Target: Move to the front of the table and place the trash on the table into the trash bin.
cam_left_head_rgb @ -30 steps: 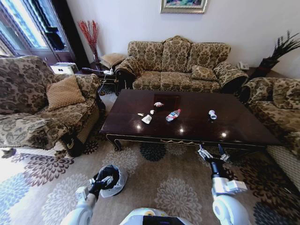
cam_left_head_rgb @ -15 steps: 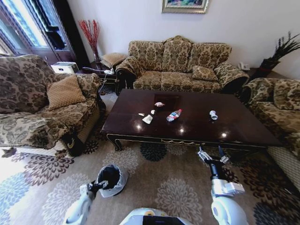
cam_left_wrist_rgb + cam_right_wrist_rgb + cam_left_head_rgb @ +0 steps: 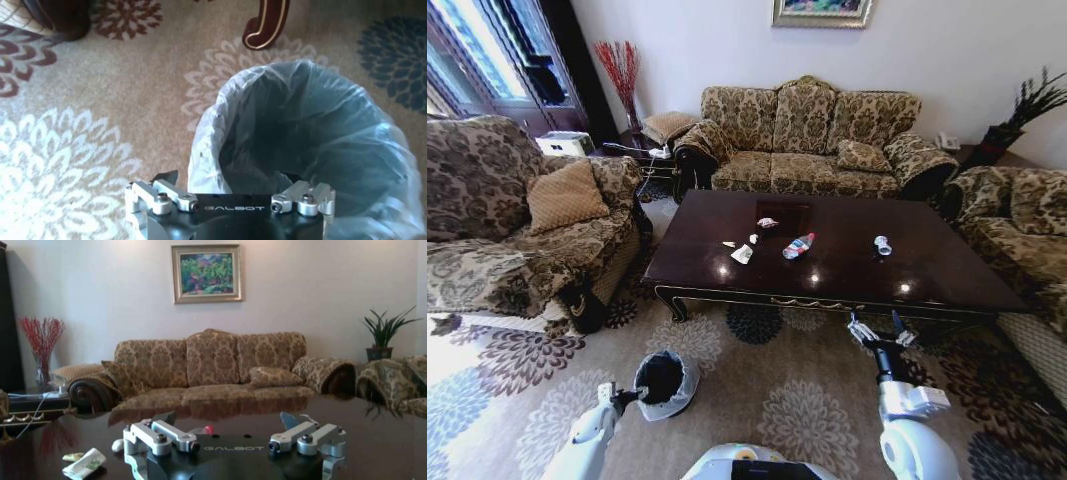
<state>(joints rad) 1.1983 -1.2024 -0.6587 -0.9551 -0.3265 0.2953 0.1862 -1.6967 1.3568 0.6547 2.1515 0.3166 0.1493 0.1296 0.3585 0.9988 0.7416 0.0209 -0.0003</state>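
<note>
Flanking the table (image 3: 847, 275) (glossy, dark) stand patterned sofas (image 3: 807, 135).

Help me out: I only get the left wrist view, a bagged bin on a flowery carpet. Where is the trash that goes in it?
Observer: On the table, in the head view: a bottle with a red label, a small crushed bottle and paper scraps.
Operator: Is the other gripper holding anything?
Observer: No. The right gripper is open and empty, in front of the table's near edge.
Operator: Is the bin under the table?
Observer: No. The bin stands on the carpet, out in front of the table's near left corner, beside the left gripper.
</note>
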